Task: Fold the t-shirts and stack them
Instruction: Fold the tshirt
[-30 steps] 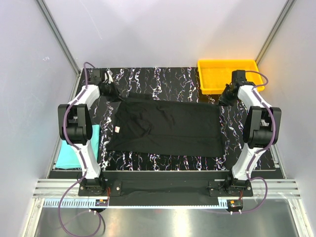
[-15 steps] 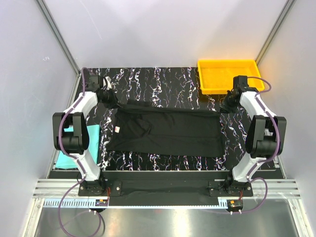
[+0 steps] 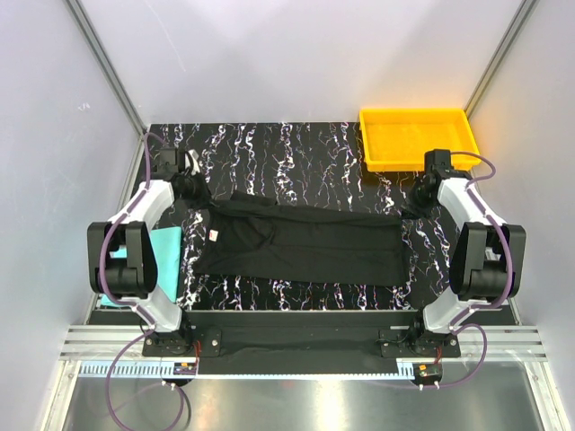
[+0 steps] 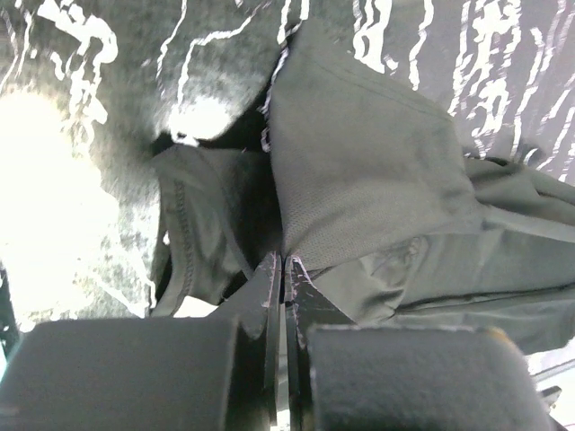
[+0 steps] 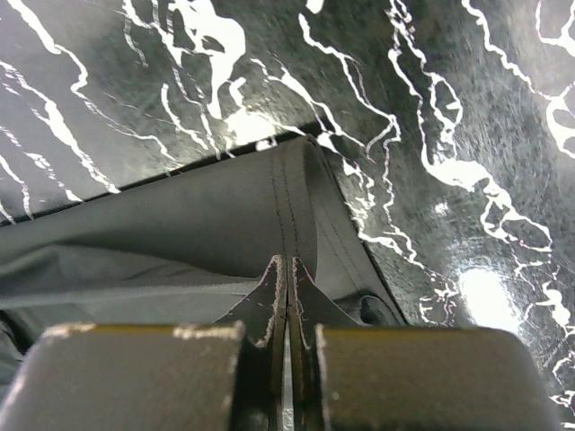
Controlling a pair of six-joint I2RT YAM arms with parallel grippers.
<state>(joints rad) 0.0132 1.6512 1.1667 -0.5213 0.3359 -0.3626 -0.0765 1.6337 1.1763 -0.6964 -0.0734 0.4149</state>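
The black t-shirt (image 3: pixel 314 244) lies flat across the middle of the marbled table, its white neck label (image 3: pixel 214 234) near the left end. Its far edge is lifted and drawn toward the near side. My left gripper (image 3: pixel 199 203) is shut on the shirt's far left corner; the left wrist view shows the jaws (image 4: pixel 284 266) pinching the black cloth (image 4: pixel 359 171). My right gripper (image 3: pixel 409 210) is shut on the far right corner; the right wrist view shows the jaws (image 5: pixel 287 266) clamped on the stitched hem (image 5: pixel 292 206). The teal t-shirt (image 3: pixel 166 247) lies at the left table edge, partly hidden by the left arm.
A yellow plastic tray (image 3: pixel 418 136) stands at the far right corner of the table. Grey walls and metal frame posts close in the table on the left, right and back. The arm bases sit at the near edge.
Both grippers have moved toward the near side, drawing the shirt's far edge over its body. The shirt now looks narrower from far to near.
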